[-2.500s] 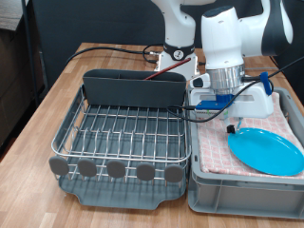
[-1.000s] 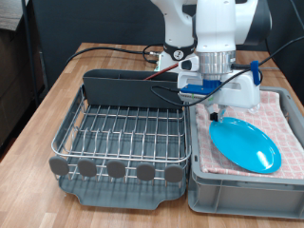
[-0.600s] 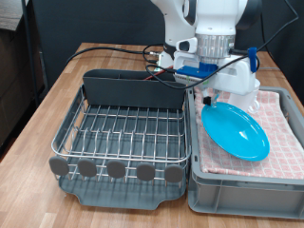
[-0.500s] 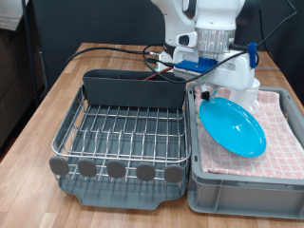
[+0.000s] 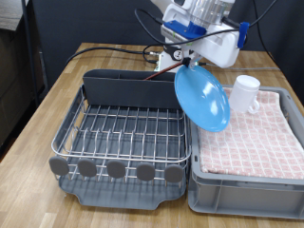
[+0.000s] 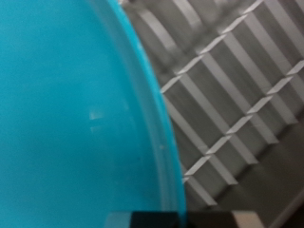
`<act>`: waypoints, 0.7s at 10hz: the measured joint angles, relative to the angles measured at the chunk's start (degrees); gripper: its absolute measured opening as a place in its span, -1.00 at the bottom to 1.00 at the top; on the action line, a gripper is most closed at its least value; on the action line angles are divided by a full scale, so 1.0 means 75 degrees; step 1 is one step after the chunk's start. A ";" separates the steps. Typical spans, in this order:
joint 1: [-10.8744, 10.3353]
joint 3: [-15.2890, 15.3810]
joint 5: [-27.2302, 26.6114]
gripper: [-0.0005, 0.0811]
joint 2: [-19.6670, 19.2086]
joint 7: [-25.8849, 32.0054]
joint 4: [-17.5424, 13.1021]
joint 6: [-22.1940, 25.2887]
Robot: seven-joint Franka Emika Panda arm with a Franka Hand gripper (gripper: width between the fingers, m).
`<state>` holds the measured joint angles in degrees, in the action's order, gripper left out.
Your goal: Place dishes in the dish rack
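A round light-blue plate [image 5: 202,98] hangs tilted almost on edge in the air, above the seam between the dish rack [image 5: 119,133] and the grey bin. My gripper [image 5: 187,61] is shut on the plate's upper rim, and the arm reaches in from the exterior view's top. In the wrist view the plate [image 6: 76,114] fills most of the picture, with the rack's silver wire grid [image 6: 237,85] behind it. A white handled mug [image 5: 244,93] stands on the pink checked cloth at the exterior view's right. The rack's wire grid holds no dishes.
The grey bin [image 5: 247,185] lined with pink checked cloth [image 5: 252,138] sits right of the rack on the wooden table [image 5: 47,100]. A tall grey cutlery box [image 5: 133,88] stands along the rack's far edge. Cables run behind it by the robot base.
The plate was lying on the cloth in the bin. It has since been lifted, tipped on edge and carried towards the exterior view's left. This has uncovered the mug.
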<state>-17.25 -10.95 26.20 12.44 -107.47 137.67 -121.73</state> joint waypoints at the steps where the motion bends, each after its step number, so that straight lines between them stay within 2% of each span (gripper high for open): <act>1: 0.0010 -0.0006 0.0041 -0.95 0.0109 0.0015 -0.0232 0.0419; 4: 0.0010 -0.0003 0.0128 -0.95 0.0162 0.0030 -0.0315 0.0707; 7: 0.0010 0.0134 0.0608 -0.95 0.0162 0.0316 -0.0699 0.1743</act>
<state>-17.17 -9.95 30.76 13.66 -105.10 132.43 -108.66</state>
